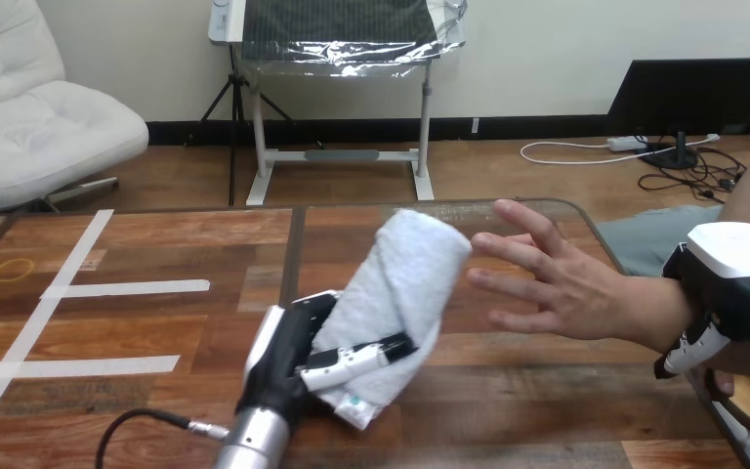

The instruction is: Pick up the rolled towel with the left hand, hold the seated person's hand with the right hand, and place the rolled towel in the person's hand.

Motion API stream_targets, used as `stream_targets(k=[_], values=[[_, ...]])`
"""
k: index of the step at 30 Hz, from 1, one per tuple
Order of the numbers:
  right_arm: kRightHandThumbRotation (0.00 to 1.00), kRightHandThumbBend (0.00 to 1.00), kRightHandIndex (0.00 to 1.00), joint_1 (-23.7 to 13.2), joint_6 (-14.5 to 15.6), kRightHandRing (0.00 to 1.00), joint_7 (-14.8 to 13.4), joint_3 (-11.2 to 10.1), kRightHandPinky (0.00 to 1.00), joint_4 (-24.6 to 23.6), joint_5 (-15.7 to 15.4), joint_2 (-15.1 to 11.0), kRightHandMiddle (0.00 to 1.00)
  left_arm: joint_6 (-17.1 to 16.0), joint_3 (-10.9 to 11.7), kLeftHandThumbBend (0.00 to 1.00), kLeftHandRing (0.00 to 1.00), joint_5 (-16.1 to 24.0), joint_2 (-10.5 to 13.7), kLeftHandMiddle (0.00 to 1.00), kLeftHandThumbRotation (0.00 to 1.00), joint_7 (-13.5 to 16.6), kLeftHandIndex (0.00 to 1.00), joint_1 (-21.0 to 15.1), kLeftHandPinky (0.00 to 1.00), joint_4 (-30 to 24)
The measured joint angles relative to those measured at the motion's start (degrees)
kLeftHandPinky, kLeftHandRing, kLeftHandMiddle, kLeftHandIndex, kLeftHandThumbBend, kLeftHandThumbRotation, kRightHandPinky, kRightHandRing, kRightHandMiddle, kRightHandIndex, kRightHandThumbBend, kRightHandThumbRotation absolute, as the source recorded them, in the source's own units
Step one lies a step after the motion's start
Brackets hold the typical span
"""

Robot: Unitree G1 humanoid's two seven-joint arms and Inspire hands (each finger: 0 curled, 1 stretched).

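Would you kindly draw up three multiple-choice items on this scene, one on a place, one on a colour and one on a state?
1. Where is the rolled towel?
A. In the left hand
B. Dropped on the floor
C. Inside a basket

2. What colour is the rolled towel?
A. Blue
B. White
C. Green

3. How is the person's hand?
A. Clenched in a fist
B. Open, with its fingers spread
C. Closed round a cup

Answers:
1 A: the left hand is curled round the roll and holds it tilted.
2 B: the cloth is plain white.
3 B: the person's hand is open beside the towel's top and grips nothing.
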Motion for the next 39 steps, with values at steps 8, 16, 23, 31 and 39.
stream_targets(k=[8,16,23,31,39], values=[[0.00,0.72,0.38,0.0,0.0,0.23,0.0,0.0,0.14,0.0,0.2,0.0,0.33,0.3,-1.0,0.83,0.40,0.5,-1.9,0.41,0.32,-0.1,0.47,-1.4,0.39,0.0],[0.00,0.73,0.39,0.0,0.0,0.24,0.0,0.0,0.15,0.0,0.2,0.0,0.33,0.8,-2.4,0.83,0.39,0.6,-4.3,0.42,0.32,-0.2,0.48,-3.2,0.38,0.2],[0.00,0.73,0.39,0.0,0.1,0.24,0.0,0.0,0.15,0.0,0.2,0.0,0.33,1.0,-3.4,0.84,0.38,0.7,-6.0,0.42,0.33,-0.2,0.48,-5.0,0.35,0.7],[0.00,0.73,0.37,0.0,0.3,0.22,-0.2,-0.1,0.14,0.0,0.3,0.0,0.32,1.3,-4.9,0.85,0.38,1.0,-7.8,0.43,0.34,-0.2,0.48,-6.8,0.35,1.3],[0.00,0.72,0.35,0.0,0.2,0.21,-0.8,-0.6,0.13,-0.1,0.6,0.0,0.31,1.4,-5.8,0.86,0.39,1.0,-9.7,0.42,0.36,0.0,0.47,-8.9,0.36,2.4]])
